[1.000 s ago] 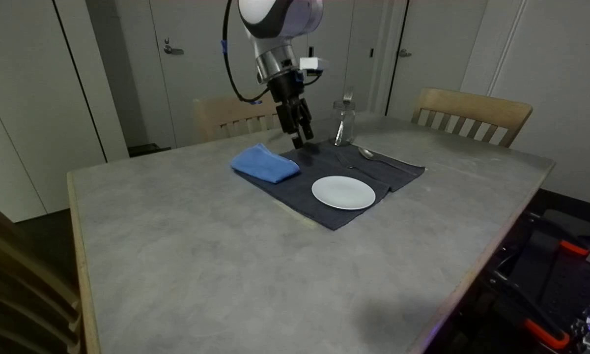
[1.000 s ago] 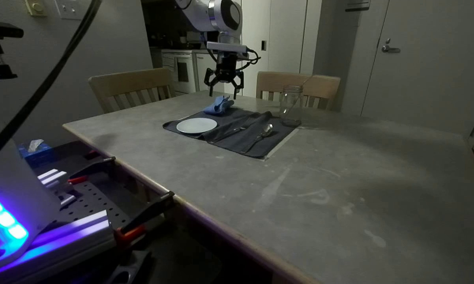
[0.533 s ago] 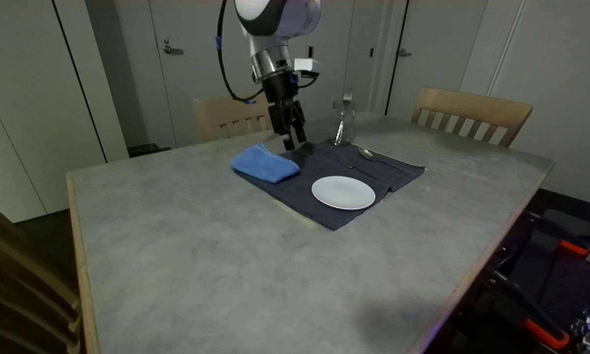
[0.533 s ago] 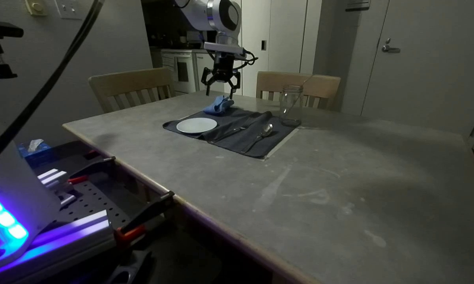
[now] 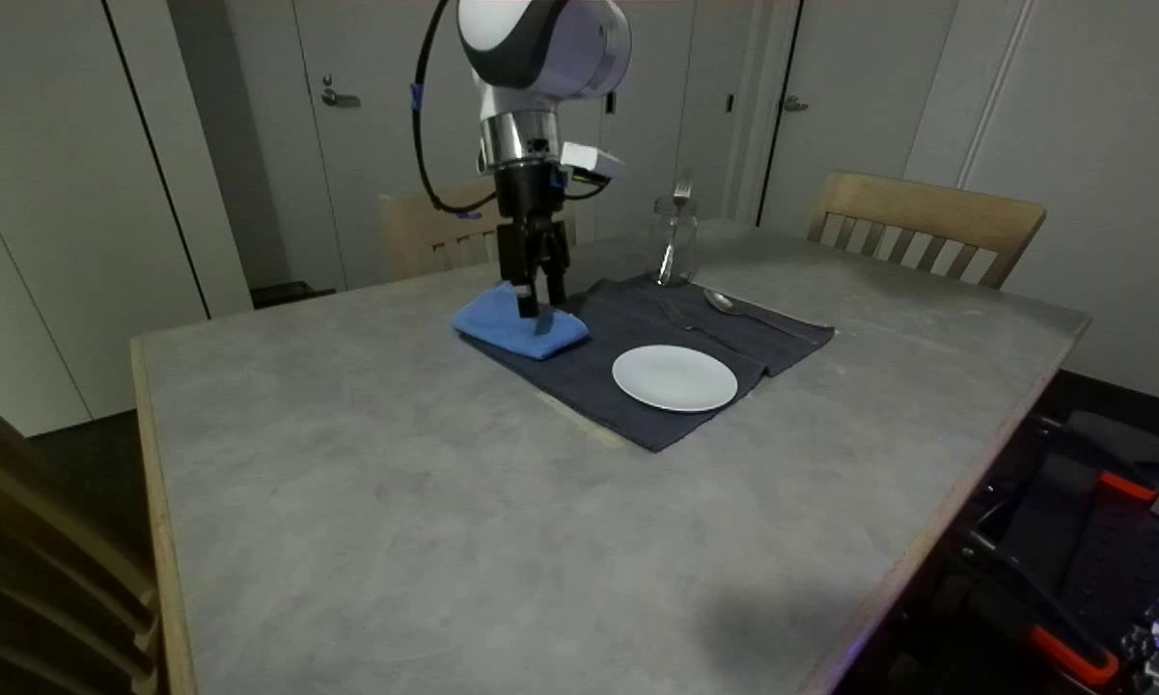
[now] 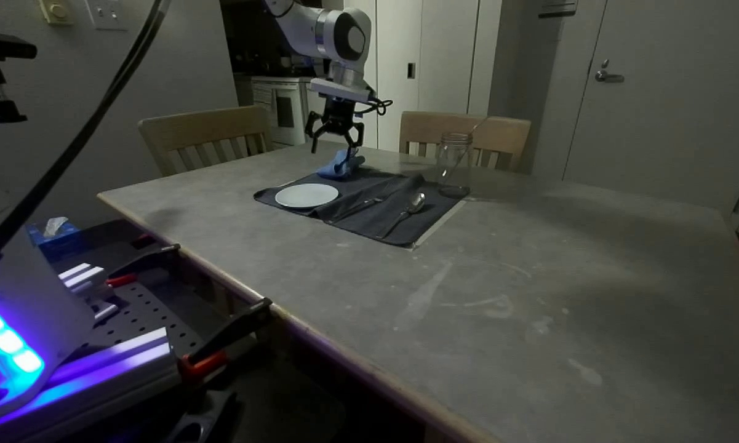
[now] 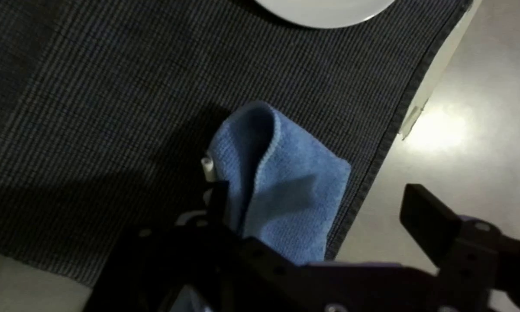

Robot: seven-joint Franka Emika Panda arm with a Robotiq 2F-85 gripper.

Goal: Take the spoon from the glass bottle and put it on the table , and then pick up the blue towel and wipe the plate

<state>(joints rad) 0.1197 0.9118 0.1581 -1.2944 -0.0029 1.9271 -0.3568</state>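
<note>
Claw (image 6: pixel 331 152): jaws wide apart, pointing down over the blue towel (image 7: pixel 294 182), which shows between them in the wrist view; contact cannot be told. Table (image 5: pixel 396 483): light grey mottled top, pale rim. Dark grey mat (image 5: pixel 627 323): lies on table, slightly rucked. Plate (image 5: pixel 675 378): white, flat on mat. The blue towel: folded, on mat beside its edge, apart from plate. Glass bottle (image 6: pixel 461 173): upright at a mat corner. Spoon (image 6: pixel 412 207): on mat, near the glass bottle. Fork (image 5: pixel 682 194): leans inside the glass bottle, tines above its rim.
</note>
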